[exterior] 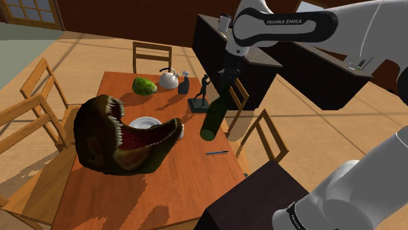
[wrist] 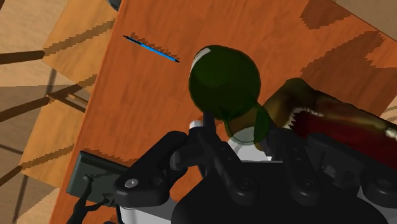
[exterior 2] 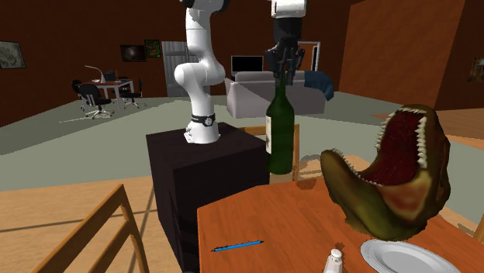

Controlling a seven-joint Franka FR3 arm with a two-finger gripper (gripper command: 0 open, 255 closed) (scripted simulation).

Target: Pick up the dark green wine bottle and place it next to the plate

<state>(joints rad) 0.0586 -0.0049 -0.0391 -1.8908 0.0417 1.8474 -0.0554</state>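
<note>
In the shoulder view the black gripper (exterior: pixel 228 74) was clamped tight on the neck of the dark green wine bottle (exterior: pixel 212 121). The bottle hung from it over the wooden table (exterior: pixel 176 189), near the tabletop's edge at that view's right, its base seemingly clear of the wood. A white plate (exterior: pixel 145 121) lay to the view's left of the bottle, partly covered by a big open-mouthed dinosaur head (exterior: pixel 118 140). A blue pen (exterior: pixel 216 153) lay on the table nearer the camera than the bottle, and a dark statuette (exterior: pixel 203 97) on a flat base stood just behind the bottle, with a white kettle (exterior: pixel 169 80) farther back. In the second exterior view the bottle hung upright from the gripper closed round its neck — the black stand (exterior 2: pixel 205 182) to its left, the dinosaur head and the plate to its right. In the wrist view the bottle's round base faced the tabletop between the pen and the dinosaur head, the gripper pinching the neck from both sides.
</note>
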